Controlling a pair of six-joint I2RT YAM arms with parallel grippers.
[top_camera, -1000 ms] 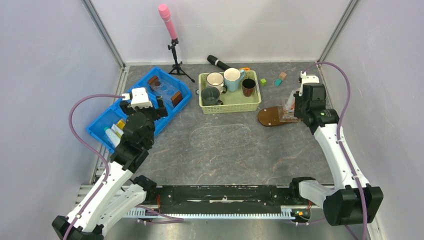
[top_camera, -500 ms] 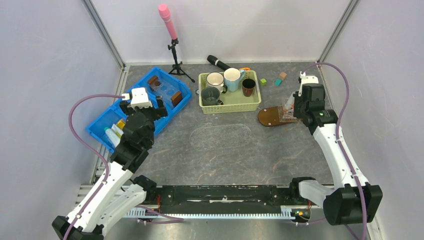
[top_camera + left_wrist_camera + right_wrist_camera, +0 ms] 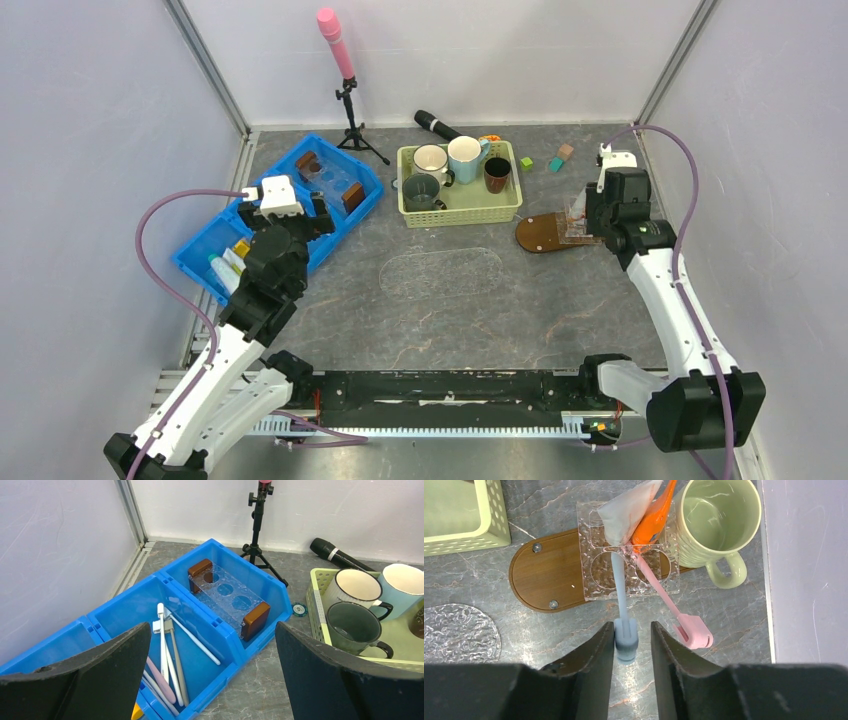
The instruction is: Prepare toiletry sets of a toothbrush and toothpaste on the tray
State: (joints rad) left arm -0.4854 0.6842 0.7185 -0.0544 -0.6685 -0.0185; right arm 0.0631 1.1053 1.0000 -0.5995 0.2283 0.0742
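The tray (image 3: 551,577) is a dark-brown oval board at the right of the table (image 3: 538,234). A clear holder (image 3: 596,570) sits on it. Standing in the holder are a blue toothbrush (image 3: 620,590), a pink toothbrush (image 3: 659,592), an orange toothpaste (image 3: 654,517) and a white tube (image 3: 629,510). My right gripper (image 3: 633,626) hovers above, open; the blue brush's capped head sits between its fingers with a gap on the right side. My left gripper (image 3: 211,630) is wide open and holds nothing, above the blue bin (image 3: 227,645), where several toothbrushes (image 3: 165,650) lie.
A pale green mug (image 3: 714,525) stands right of the holder. The green basket (image 3: 460,208) holds several mugs. A clear oval mat (image 3: 442,272) lies mid-table. A black microphone (image 3: 435,124), a pink one on a tripod (image 3: 340,60) and small blocks (image 3: 545,163) sit at the back.
The right gripper's jaws have parted a little around the blue toothbrush's head. The left arm has not moved.
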